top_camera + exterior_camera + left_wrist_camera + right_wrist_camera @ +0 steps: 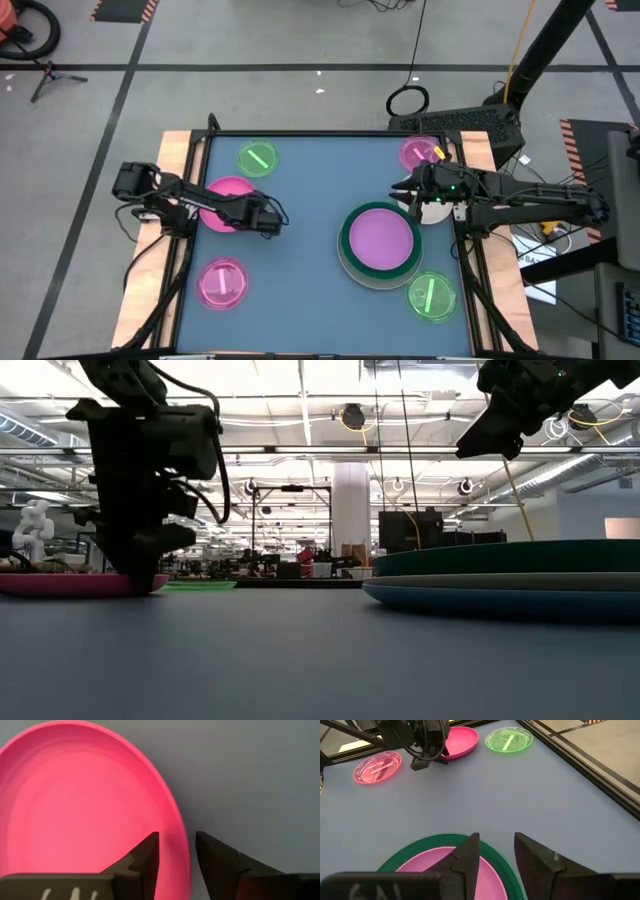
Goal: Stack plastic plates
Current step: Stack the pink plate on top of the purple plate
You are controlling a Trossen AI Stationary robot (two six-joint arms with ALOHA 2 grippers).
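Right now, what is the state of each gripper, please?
Left gripper: open, fingers on either side of the rim of the pink plate, not clamped.
Right gripper: open, holding nothing, above the stack of plates.

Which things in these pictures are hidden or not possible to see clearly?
- High view: part of the pink plate is hidden under the left arm.
- High view: the plates under the lilac plate in the stack show only as rims; their number is unclear.
- Left wrist view: the pink plate is cut off by the edge.
- Low view: the left gripper hides where it meets the plate.
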